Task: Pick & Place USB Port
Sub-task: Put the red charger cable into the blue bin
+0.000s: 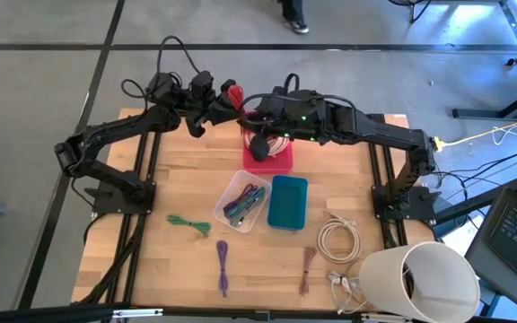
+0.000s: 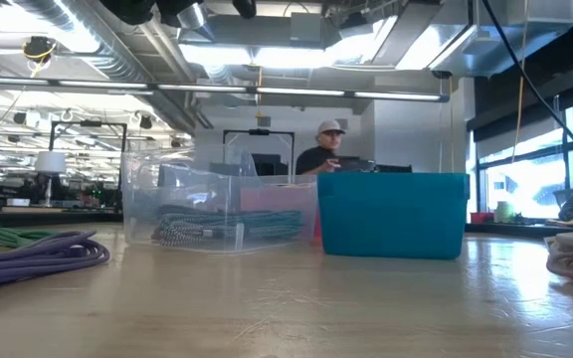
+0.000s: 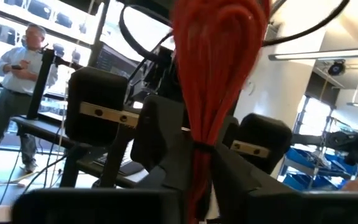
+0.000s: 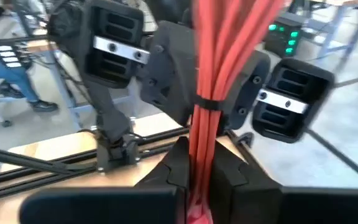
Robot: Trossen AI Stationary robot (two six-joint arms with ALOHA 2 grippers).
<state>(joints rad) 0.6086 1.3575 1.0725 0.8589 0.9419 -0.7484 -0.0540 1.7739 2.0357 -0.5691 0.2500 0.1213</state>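
Both arms are meeting high over the far middle of the table, above the red bin (image 1: 268, 154), and each wrist view is showing a bundled red cable (image 4: 219, 74) pinched between that arm's closed fingers, so the left gripper (image 1: 225, 100) and the right gripper (image 1: 251, 115) both seem to be gripping it in a handover. To do this well, one arm should be letting go only once the other's hold looks firm, then lowering the cable straight into its bin.
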